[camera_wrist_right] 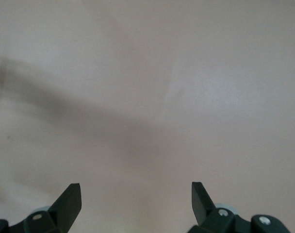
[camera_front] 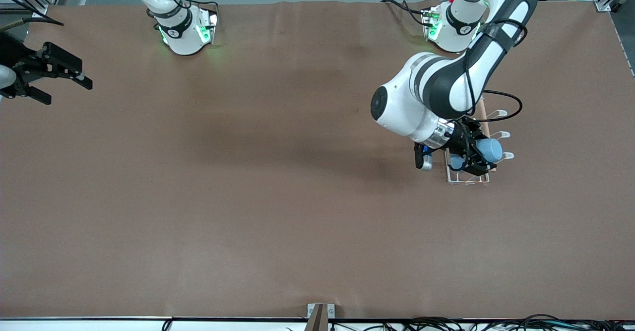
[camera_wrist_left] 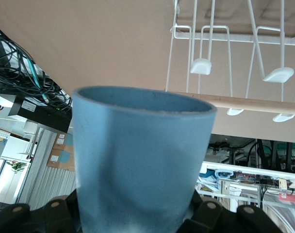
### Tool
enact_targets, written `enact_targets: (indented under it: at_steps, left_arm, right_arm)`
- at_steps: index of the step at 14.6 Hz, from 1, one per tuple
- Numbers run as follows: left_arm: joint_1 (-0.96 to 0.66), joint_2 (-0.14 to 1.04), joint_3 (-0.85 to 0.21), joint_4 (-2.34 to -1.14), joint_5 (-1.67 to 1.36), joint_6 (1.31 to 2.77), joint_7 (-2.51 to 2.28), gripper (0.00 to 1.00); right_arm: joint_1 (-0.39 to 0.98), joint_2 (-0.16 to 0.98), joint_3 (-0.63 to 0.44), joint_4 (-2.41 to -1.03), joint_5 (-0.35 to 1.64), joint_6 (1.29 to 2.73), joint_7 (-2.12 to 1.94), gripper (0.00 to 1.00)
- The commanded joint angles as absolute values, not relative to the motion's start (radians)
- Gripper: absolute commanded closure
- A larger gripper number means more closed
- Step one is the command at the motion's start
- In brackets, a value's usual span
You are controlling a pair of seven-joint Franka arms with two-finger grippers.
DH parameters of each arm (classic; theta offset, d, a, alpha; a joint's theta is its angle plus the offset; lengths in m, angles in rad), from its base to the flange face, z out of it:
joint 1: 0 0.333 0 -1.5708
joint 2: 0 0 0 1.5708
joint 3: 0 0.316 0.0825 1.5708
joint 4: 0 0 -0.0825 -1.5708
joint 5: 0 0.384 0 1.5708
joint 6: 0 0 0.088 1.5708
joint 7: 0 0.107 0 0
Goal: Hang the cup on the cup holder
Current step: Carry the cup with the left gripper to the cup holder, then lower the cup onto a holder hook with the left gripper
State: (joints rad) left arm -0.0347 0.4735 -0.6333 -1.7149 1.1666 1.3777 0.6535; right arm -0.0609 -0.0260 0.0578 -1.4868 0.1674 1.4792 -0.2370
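Note:
The light-blue cup (camera_front: 490, 149) is held on its side in my left gripper (camera_front: 479, 154), which is shut on it over the cup holder (camera_front: 502, 134). The cup holder is a white wire rack with a wooden dowel, standing toward the left arm's end of the table. In the left wrist view the cup (camera_wrist_left: 138, 165) fills the middle, its open rim pointing at the rack's looped prongs (camera_wrist_left: 201, 65) and dowel (camera_wrist_left: 254, 103). No prong is inside the cup. My right gripper (camera_front: 59, 80) waits open and empty at the right arm's end of the table, and it shows over bare table in the right wrist view (camera_wrist_right: 136, 199).
The brown table surface (camera_front: 278, 182) spreads between the two arms. The left arm's elbow (camera_front: 412, 107) hangs over the table beside the rack. A small bracket (camera_front: 320, 313) and cables sit at the table edge nearest the front camera.

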Motion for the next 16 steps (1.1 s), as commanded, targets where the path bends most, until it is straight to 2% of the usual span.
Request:
enact_targets:
  at_steps: [1, 3, 5, 8, 16]
  left_arm:
    - [-0.034, 0.492, -0.638, -1.726, 1.209, 1.339, 0.644, 0.58]
    - [-0.044, 0.524, -0.638, -1.743, 1.268, 1.246, 0.56, 0.59]
    - [-0.07, 0.573, -0.64, -1.744, 1.285, 1.166, 0.474, 0.59]
    - [-0.074, 0.604, -0.638, -1.747, 1.299, 1.141, 0.451, 0.59]
    - [-0.066, 0.627, -0.618, -1.778, 1.338, 1.141, 0.434, 0.58]
  right_arm:
    - [-0.04, -0.02, 0.067, -1.47, 0.123, 1.476, -0.129, 0.0]
    - [-0.009, -0.029, 0.071, -1.498, 0.08, 1.494, -0.074, 0.05]
    - [0.003, -0.061, 0.071, -1.552, 0.061, 1.529, -0.02, 0.05]
    - [0.003, -0.109, 0.071, -1.62, 0.061, 1.565, 0.047, 0.04]
    - [0.003, -0.077, 0.067, -1.536, 0.063, 1.557, 0.074, 0.0]
